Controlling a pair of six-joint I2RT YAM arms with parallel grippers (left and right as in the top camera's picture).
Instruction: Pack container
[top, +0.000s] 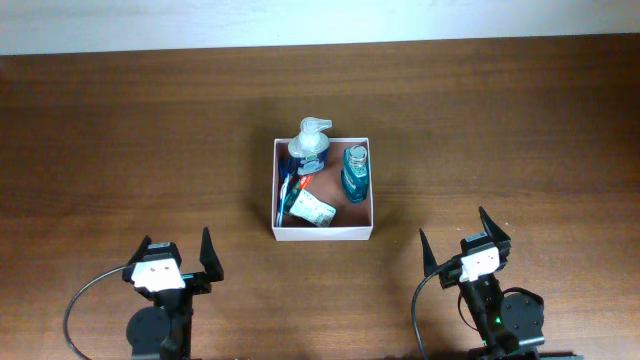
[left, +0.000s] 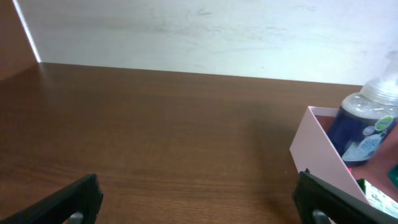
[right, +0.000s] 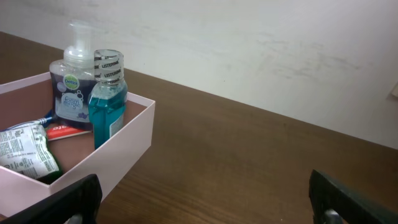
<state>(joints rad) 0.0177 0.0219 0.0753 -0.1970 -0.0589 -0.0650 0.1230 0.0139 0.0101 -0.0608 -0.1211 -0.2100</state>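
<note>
Container (top: 322, 236): centre of tabletop (top: 120, 130), ahead of and between both arms, touching neither.
Contents: pump bottle (top: 311, 143) and teal bottle (top: 355, 172) upright at far side; packet (top: 311, 209) lying at near side.
Left end effector (top: 177, 239): fingers wide apart, empty.
Right end effector (top: 452, 225): fingers wide apart, empty.

Box (top: 322, 236) white outside, reddish-brown inside; bottle (top: 355, 173) teal; pump bottle (top: 309, 146) clear-blue; bench (top: 150, 140) dark brown woodgrain.
</note>
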